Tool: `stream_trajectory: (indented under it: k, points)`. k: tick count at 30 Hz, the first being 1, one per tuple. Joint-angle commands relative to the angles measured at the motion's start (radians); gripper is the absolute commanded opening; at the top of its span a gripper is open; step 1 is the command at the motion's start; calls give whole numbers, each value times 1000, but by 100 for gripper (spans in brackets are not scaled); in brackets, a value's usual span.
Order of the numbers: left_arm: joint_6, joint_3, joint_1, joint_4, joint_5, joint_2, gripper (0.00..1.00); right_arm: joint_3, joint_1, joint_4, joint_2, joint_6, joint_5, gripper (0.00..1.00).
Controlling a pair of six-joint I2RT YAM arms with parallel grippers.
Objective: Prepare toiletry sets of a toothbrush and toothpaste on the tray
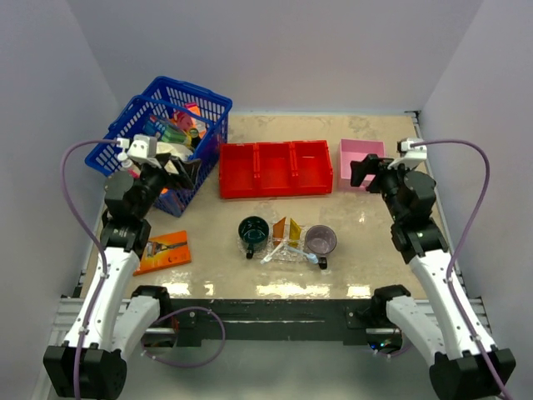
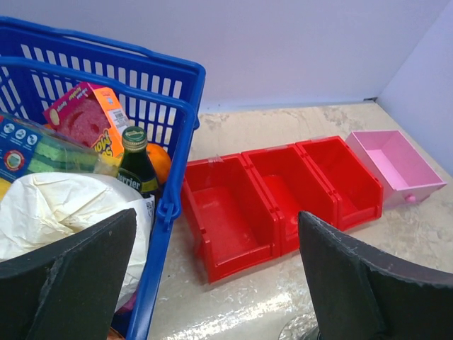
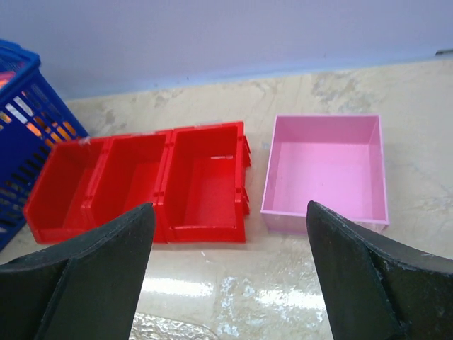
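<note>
The left gripper (image 2: 216, 230) has its fingers spread wide with nothing between them. It hangs over the near right corner of the blue basket (image 2: 177, 134), at the left of the wrist view. The basket holds a green bottle (image 2: 136, 166), a boxed sponge pack (image 2: 85, 120), a crumpled white bag (image 2: 64, 205) and something round and orange (image 2: 161, 161).

The right gripper (image 3: 230, 219) is also spread and empty. It is raised above the counter (image 3: 425, 127) and faces the pink box (image 3: 325, 166), which has nothing in it. The three compartments of the red bin (image 3: 202, 177) beside it look bare too.

The task's things lie well apart from both grippers, at lower centre of the top view. There the clear tray (image 1: 293, 260) sits between a green cup (image 1: 252, 233) and a purple cup (image 1: 321, 240). An orange tube (image 1: 279, 231) and a yellow-orange tube (image 1: 297, 234) are at its far side, and two white toothbrushes (image 1: 277, 253) splay out at its near side. Whether the tubes stand or lean I cannot tell. An orange razor pack (image 1: 164, 250) lies at lower left.

The tubes are probably light, soft and a little slippery, so they are best pinched across the stiffer wide end. The brushes are thin and stiff and lie low, so take them across the handle. The tray looks flimsy and likely to slide if nudged.
</note>
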Motion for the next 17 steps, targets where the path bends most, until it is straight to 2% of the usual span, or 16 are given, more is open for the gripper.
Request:
stream_trajectory:
  k: [1, 17]
  points:
    - [12, -9, 5, 40, -36, -38, 100, 35, -5, 19, -84, -27, 62, 91]
    - [20, -16, 4, 45, -31, -52, 100, 18, -5, 34, -79, -34, 65, 91]
